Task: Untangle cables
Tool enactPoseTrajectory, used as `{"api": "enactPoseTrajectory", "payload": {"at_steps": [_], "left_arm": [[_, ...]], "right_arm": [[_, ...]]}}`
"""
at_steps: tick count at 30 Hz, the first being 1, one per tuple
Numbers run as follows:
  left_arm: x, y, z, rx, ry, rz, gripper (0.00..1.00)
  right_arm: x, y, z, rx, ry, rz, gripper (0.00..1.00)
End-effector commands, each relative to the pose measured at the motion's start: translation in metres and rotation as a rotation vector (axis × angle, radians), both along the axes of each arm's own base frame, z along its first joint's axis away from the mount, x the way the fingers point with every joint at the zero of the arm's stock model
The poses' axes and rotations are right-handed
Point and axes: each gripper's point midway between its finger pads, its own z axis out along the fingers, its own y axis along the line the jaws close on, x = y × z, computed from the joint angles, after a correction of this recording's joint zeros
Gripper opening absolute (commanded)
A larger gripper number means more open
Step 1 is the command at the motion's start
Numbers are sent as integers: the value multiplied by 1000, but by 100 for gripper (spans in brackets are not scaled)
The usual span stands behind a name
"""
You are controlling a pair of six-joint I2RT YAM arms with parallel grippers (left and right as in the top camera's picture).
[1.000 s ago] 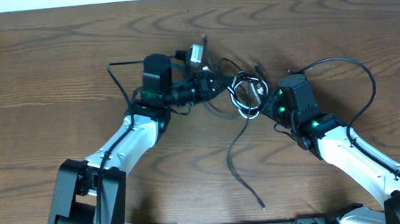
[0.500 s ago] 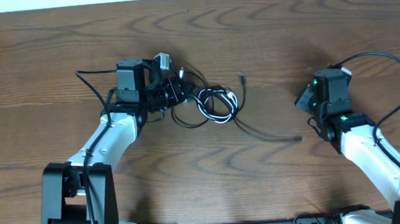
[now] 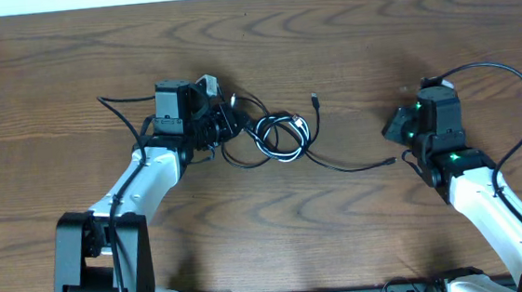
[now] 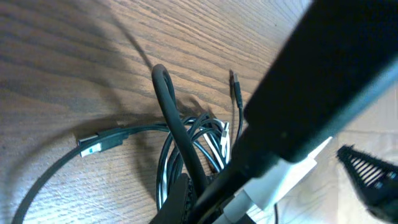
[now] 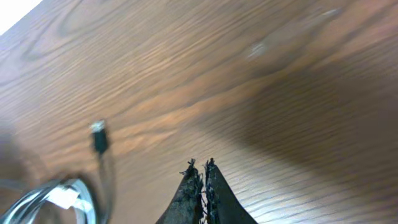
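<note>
- Step in hand: pulling the tangle apart. The arms stand well apart, with the cables (image 3: 274, 134) on the table (image 3: 50, 69) between them, much nearer my left side.
- Left gripper (image 3: 223, 123): jaws together and clamped on a black loop (image 4: 166, 99) that rises out of the bundle. The left wrist view shows that loop running down between the fingers.
- The coil (image 3: 279, 137) lies just right of the left gripper. It is black turns with pale ones mixed in, and I judge it not yet loosened.
- A short end with a plug (image 3: 315, 99) sticks up and away from the coil.
- One black strand (image 3: 351, 167) runs out of the coil toward the right, and its tip lies near the right gripper (image 3: 392, 130). From overhead the two look apart.
- Right gripper: fingertips pressed together in the wrist view with nothing between them, so I read it as empty.
- Next move, my judgement: open the right jaws, drop onto the strand tip and draw it rightward while the left holds its loop. The tip is thin and flat on the wood, so the pinch must be low and square.
- Versus one second ago: both grippers were then at the tangle near mid-table, and the strand hung toward the near edge. Since then the left has carried the bundle leftward and the right has backed off right. The strand now lies drawn out sideways.
</note>
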Motion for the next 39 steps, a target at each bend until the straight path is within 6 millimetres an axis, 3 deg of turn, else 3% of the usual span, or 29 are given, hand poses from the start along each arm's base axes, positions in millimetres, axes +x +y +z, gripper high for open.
{"api": "enactPoseTrajectory", "payload": {"at_steps": [1,6,12,15,16,18,23,27,32,35,39], "left_arm": [[2,0,8,-31,39,49,8],[-4,-16,9,-70,86,53,8],[-11,-32,2,-23,99,55,8],[-14,-28,-12,90,93,80,30],[-17,-21,-22,190,71,76,48],[-21,-11,-33,314,50,58,57],[-32,14,-49,510,49,19,58],[-34,12,-49,505,45,-10,58],[-38,-1,-47,440,54,-52,57],[-38,-1,-47,440,54,-52,42],[-39,-2,-46,436,54,-57,33]], "right_arm": [[-10,40,6,197,22,153,4],[-27,82,15,420,87,258,18],[-31,103,8,353,89,290,32],[-32,118,2,323,83,320,36],[-34,127,-2,323,93,342,40],[-39,132,-9,336,130,330,41],[-52,131,-35,397,279,210,51],[-52,138,-55,383,314,218,59],[-38,148,-83,412,322,184,66],[-37,149,-94,436,348,146,67],[-32,148,-92,437,327,131,65]]}}
